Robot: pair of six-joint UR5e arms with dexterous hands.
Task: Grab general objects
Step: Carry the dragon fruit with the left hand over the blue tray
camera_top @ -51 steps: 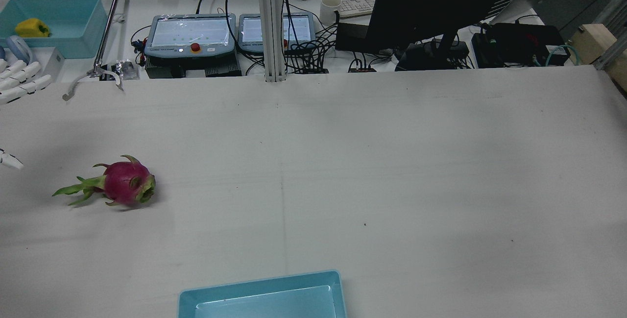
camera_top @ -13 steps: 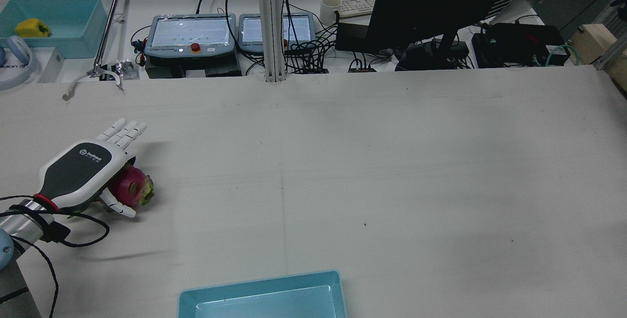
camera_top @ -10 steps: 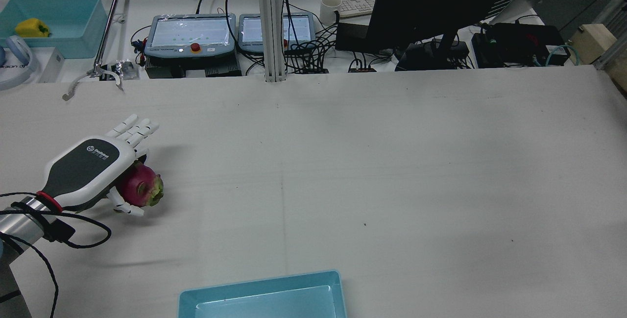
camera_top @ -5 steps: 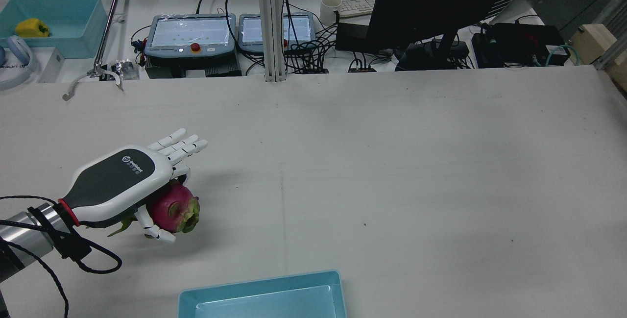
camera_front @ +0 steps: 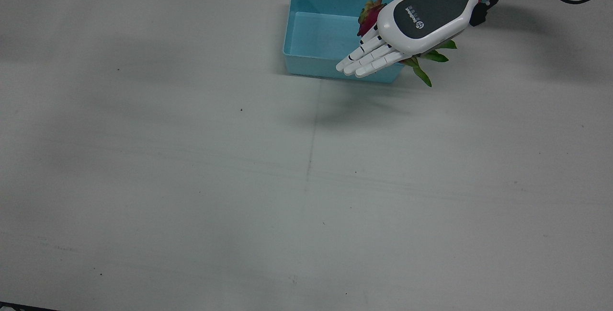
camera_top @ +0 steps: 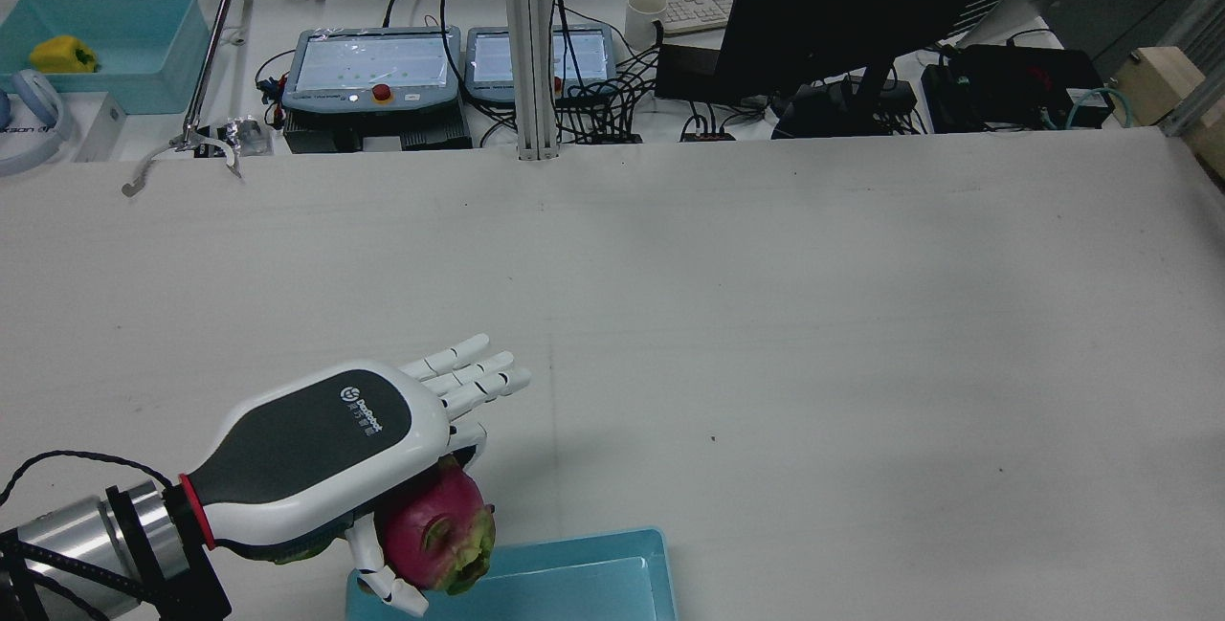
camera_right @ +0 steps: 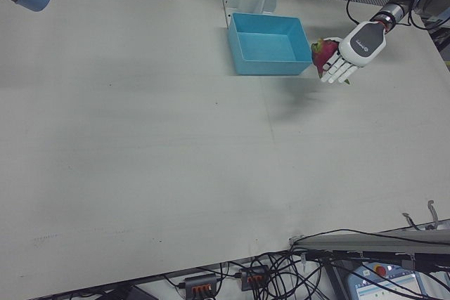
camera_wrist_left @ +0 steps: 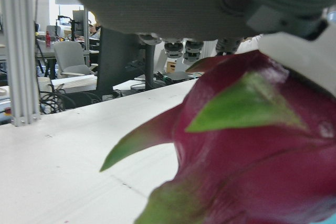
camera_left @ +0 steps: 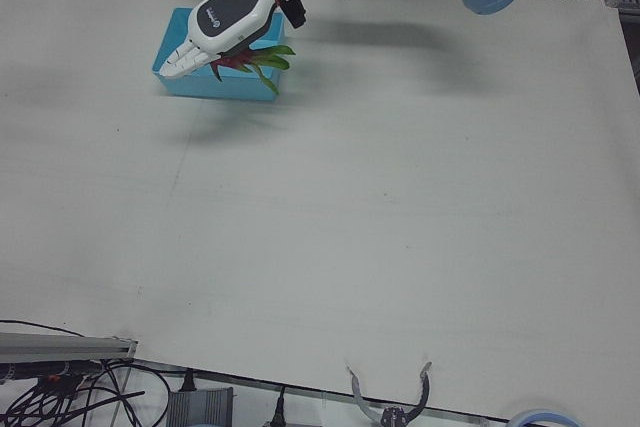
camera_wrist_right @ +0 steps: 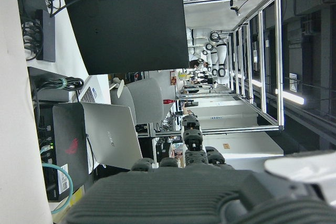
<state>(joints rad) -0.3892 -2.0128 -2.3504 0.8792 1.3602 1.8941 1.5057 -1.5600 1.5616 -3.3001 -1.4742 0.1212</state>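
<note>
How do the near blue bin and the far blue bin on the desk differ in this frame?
The near bin lies under the left hand, which holds a dragon fruit over its edge; the far bin has no hand near. The near bin is empty in the front view; the far bin holds a yellow pepper. Both are light blue, rectangular.

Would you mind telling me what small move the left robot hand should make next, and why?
Probably carry a little further over the blue bin. The left robot hand holds the dragon fruit above the bin's near wall, with its green leaves hanging outside the rim.
</note>
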